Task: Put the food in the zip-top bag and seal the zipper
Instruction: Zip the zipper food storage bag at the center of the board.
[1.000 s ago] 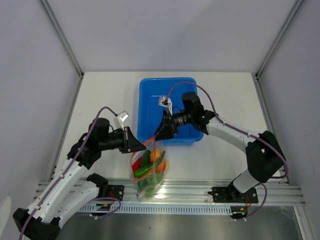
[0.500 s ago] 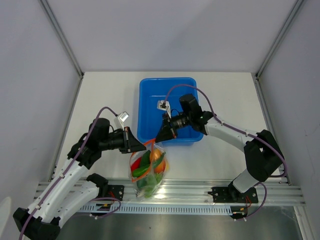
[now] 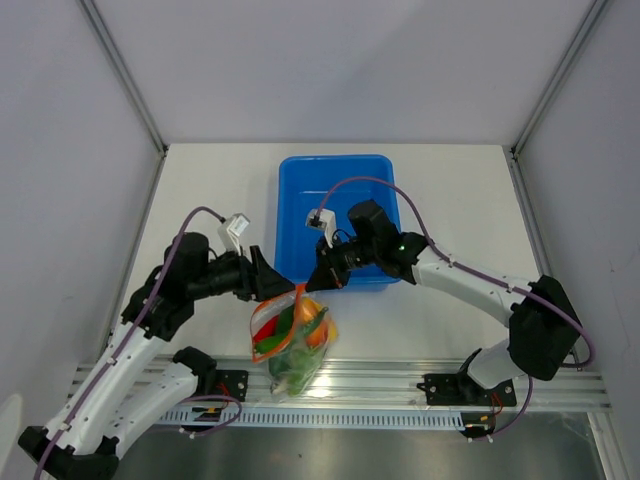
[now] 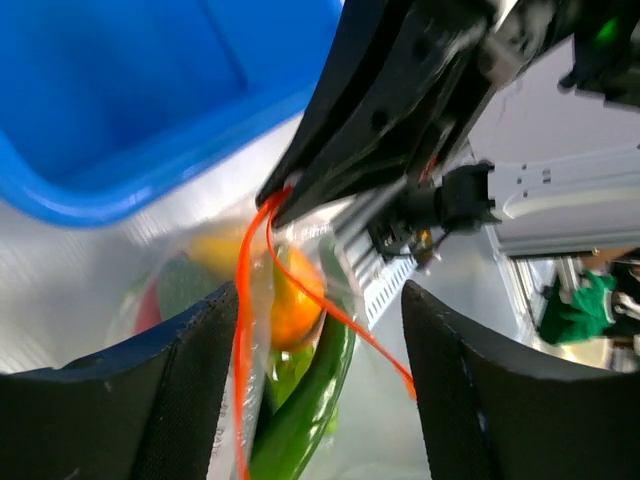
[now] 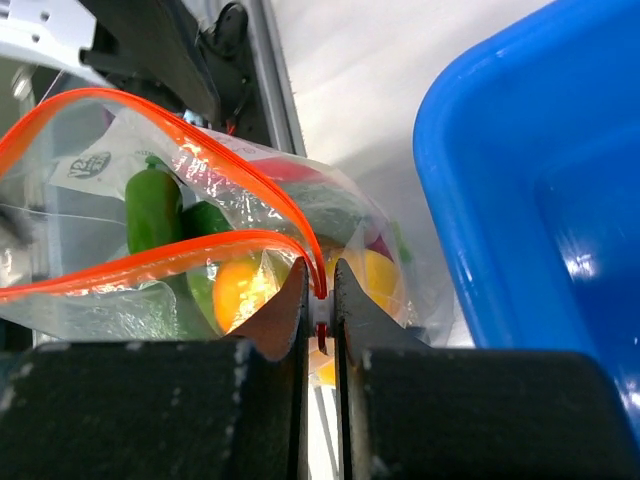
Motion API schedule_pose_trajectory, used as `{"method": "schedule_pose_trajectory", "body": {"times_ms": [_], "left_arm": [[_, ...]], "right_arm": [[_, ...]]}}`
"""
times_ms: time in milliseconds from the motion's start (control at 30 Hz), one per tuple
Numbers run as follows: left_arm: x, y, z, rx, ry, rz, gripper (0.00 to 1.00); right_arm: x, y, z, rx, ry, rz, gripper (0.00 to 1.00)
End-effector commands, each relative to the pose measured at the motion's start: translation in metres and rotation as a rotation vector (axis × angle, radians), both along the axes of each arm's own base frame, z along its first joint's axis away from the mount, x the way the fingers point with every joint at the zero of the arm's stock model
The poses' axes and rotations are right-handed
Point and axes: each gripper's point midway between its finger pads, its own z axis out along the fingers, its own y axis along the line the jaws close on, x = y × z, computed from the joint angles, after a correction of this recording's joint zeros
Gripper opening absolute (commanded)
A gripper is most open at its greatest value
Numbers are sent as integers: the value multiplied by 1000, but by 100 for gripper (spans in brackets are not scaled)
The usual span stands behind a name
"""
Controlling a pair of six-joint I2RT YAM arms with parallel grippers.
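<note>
The clear zip-top bag (image 3: 295, 345) hangs at the table's near edge, below the blue bin. Inside it the food shows: a green pepper (image 5: 153, 205), an orange piece (image 4: 295, 300), a long green cucumber (image 4: 315, 400) and a red piece (image 3: 266, 329). My right gripper (image 5: 321, 300) is shut on one end of the orange-red zipper (image 5: 150, 120). From that pinch the zipper's two strips spread apart, so the mouth gapes. My left gripper (image 4: 320, 400) is open, with the bag's mouth and one zipper strip loose between its fingers. From above, the left gripper (image 3: 275, 285) and the right gripper (image 3: 318, 280) face each other over the bag.
The blue bin (image 3: 300, 180) stands just behind both grippers, its near rim (image 4: 90, 200) close to the bag. An aluminium rail (image 3: 400, 385) runs along the table's near edge under the bag. White table (image 3: 200, 190) lies left and right of the bin.
My left gripper has opened and let go of the bag's mouth. My right gripper has shut on the zipper's end. The bag has sagged slightly to the left.
</note>
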Motion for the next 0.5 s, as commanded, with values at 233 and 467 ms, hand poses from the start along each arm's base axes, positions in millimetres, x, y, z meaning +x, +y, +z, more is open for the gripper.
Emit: {"method": "schedule_pose_trajectory", "body": {"times_ms": [233, 467], "left_arm": [[17, -27, 46, 127, -237, -75, 86], [14, -37, 16, 214, -284, -121, 91]], "right_arm": [[4, -8, 52, -4, -6, -227, 0], [-13, -17, 65, 30, 39, -219, 0]]}}
